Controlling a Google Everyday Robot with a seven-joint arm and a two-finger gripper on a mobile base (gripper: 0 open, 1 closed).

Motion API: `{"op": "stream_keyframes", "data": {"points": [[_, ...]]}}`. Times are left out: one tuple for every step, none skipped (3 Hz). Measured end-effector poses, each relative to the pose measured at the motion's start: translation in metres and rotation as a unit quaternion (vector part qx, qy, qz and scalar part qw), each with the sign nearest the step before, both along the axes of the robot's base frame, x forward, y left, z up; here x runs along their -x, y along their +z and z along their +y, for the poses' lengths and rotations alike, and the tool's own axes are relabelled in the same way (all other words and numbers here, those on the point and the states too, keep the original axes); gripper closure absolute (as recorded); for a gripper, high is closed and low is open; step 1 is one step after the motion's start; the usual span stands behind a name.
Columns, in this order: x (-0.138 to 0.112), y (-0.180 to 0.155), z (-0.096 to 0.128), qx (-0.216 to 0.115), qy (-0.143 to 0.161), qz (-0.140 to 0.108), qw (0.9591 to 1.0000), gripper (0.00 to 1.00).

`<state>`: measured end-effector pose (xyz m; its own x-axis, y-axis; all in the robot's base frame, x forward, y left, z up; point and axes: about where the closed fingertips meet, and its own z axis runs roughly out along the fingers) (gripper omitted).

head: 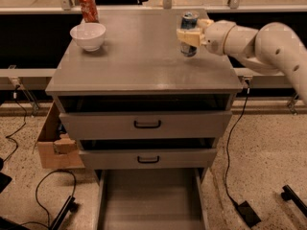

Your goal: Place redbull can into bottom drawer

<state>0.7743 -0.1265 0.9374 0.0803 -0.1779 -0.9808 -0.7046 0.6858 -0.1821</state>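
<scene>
The redbull can (188,19), blue and silver, is held upright in my gripper just above the grey cabinet top (139,56) near its back right. My gripper (192,35) reaches in from the right and is at the can, covering its middle; the can's top and base still show. The bottom drawer (149,200) is pulled out at floor level below the two upper drawers, and its flat grey floor holds nothing.
A white bowl (88,35) and an orange-red soda can (88,6) stand at the back left of the top. A cardboard box (50,147) sits left of the cabinet. Cables (235,195) lie on the floor on both sides.
</scene>
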Motion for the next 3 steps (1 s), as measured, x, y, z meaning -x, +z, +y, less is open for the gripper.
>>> {"op": "stream_keyframes", "data": {"points": [[0.057, 0.042, -0.009, 0.027, 0.006, -0.011, 0.9995, 1.0], [0.121, 0.064, -0.008, 0.027, 0.012, -0.018, 0.9994, 1.0], [0.181, 0.058, -0.001, 0.021, 0.044, -0.025, 0.9985, 1.0]]}}
